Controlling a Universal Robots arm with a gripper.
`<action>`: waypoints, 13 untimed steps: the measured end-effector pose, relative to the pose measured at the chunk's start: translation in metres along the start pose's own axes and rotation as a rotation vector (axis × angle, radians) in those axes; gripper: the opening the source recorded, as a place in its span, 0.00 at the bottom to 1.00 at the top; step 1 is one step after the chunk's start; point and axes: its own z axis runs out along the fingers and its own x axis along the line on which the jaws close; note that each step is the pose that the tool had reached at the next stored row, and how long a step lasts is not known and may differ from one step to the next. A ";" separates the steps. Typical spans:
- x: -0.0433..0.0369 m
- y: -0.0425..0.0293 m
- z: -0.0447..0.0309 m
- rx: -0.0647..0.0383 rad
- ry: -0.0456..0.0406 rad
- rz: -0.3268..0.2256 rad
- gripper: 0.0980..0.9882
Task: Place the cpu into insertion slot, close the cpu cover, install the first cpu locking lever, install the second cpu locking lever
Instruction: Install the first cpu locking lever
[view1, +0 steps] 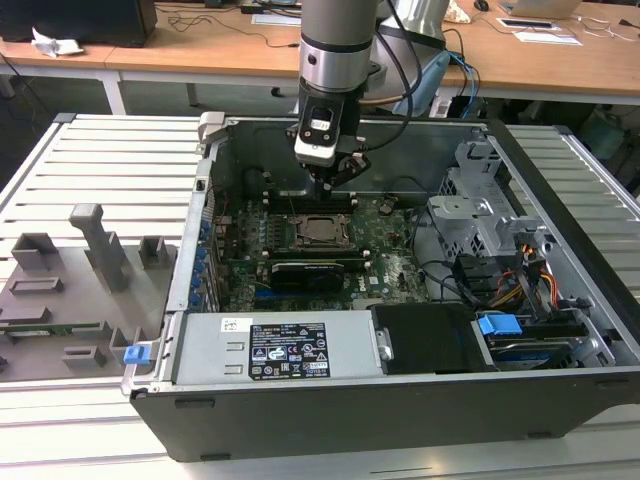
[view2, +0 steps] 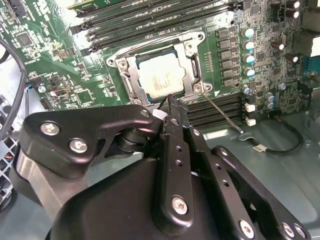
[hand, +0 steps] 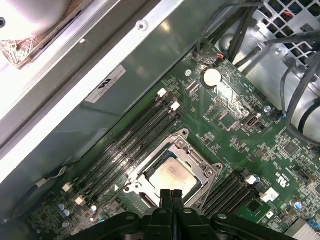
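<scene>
Slatted grey worktop (view1: 100, 150) carries an open computer case (view1: 300, 420); wooden desks (view1: 200, 50) stand behind. Inside the case the gripper (view1: 335, 180) hangs over the motherboard (view1: 390, 260) with its fingers (hand: 165, 200) pressed together and nothing visible between them. Its tips sit just beside the socket edge. Seated in the socket is the cpu (view2: 159, 77), pale top up — the cpu cover (view2: 129, 70) lies flat around it. One thin wire lever (view2: 225, 116) angles away from the socket corner across the memory slots.
</scene>
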 end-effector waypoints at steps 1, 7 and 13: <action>0.0000 0.0000 0.0000 0.000 0.0006 -0.019 0.01; 0.0000 0.0000 0.0000 0.001 0.0020 -0.067 0.01; 0.0000 0.0000 0.0000 0.002 0.0036 -0.124 0.01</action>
